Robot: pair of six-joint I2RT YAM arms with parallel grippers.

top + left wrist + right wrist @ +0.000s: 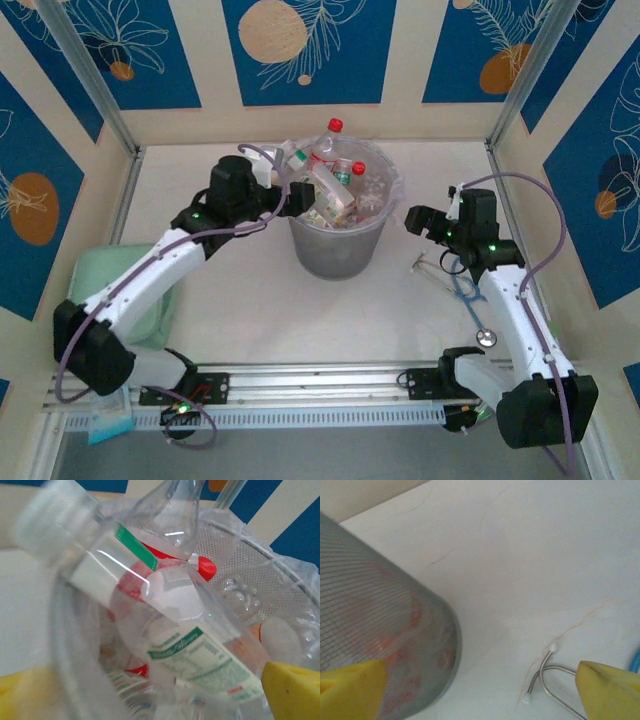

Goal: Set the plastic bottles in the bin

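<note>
The grey mesh bin (335, 255), lined with a clear bag, stands mid-table heaped with plastic bottles (330, 185); two red caps (336, 125) poke above its rim. My left gripper (292, 198) hovers at the bin's left rim, open. In the left wrist view a white-capped bottle with a white-green label (190, 645) lies slanted between the wide-apart yellow fingers (295, 690) atop the pile, inside the bin rim (280, 567); a red cap (206, 566) lies behind. My right gripper (418, 222) is open and empty just right of the bin wall (370, 630).
A pale green tray (95, 280) lies under the left arm at the table's left. A stethoscope (465, 290) lies on the table beneath the right arm, its metal earpieces (550, 672) by the right finger. Patterned walls and metal posts enclose the table.
</note>
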